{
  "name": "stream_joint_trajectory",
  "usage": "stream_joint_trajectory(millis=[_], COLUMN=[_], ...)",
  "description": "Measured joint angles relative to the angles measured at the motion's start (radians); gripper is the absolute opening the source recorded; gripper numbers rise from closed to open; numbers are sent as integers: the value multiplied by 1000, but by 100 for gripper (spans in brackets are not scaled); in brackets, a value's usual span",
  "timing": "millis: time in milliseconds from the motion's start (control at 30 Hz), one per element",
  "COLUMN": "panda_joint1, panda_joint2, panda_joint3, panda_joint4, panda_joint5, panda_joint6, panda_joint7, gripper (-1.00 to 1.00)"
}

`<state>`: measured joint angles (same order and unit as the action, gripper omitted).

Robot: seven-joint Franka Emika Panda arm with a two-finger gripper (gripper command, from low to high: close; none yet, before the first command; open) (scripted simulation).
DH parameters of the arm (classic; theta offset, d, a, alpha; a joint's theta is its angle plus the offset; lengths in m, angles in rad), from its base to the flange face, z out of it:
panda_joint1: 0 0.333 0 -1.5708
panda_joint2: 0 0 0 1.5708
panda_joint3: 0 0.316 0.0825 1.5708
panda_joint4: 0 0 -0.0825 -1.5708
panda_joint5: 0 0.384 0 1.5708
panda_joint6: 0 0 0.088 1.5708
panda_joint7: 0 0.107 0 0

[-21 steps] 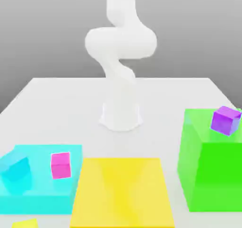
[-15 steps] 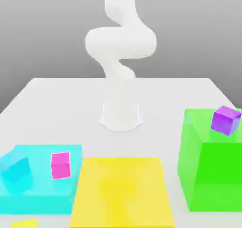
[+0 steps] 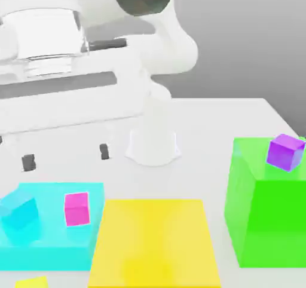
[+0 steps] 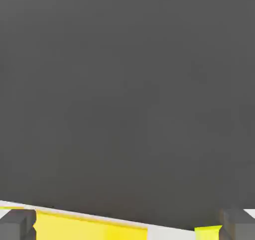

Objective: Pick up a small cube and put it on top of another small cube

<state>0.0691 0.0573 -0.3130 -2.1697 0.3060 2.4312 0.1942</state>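
Your small yellow cube (image 3: pixel 31 282) sits at the bottom edge of the exterior view, toward its left, on the white table (image 3: pixel 227 119) just in front of the cyan block (image 3: pixel 51 254); only its top shows. In the hand view you get a sliver of it (image 4: pixel 207 232) next to one fingertip.

On the cyan block: a magenta cube (image 3: pixel 76 208) and a tilted cyan cube (image 3: pixel 20 215), apart from each other. Beside the cyan block, on the exterior view's right, lies the large flat yellow block (image 3: pixel 154 242), close to it. Further right stands the tall green block (image 3: pixel 269 212) with a purple cube (image 3: pixel 286 152) on top, tilted, near its far right edge.

Your gripper (image 3: pixel 66 156) hangs high up near the table's front edge, on the exterior view's left, with the white arm (image 3: pixel 161 48) filling the upper left. Fingers (image 3: pixel 27 162) are spread wide, nothing between them. The hand view shows both fingertips (image 4: pixel 17 225) at opposite lower corners, with the flat yellow block (image 4: pixel 89 226) between them and dark background above. The arm's base (image 3: pixel 153 143) stands mid-table, behind the flat yellow block.
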Motion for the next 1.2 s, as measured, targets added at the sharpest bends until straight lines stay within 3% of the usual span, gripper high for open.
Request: stream_joint_trajectory(millis=[400,533,567,767,900,1200], panda_joint1=[-95,-139,-148,-153,-117,-46], panda_joint2=[385,527,553,565,461,185], panda_joint3=[-21,22,34,40,-7,-100], panda_joint4=[54,86,92,95,69,-130], panda_joint5=[-17,22,32,39,-10,-77], panda_joint6=[103,196,215,223,145,45], panda_joint7=[-193,-240,-248,-253,-219,-18], gripper=[0,0,-100,-100,-100,-100])
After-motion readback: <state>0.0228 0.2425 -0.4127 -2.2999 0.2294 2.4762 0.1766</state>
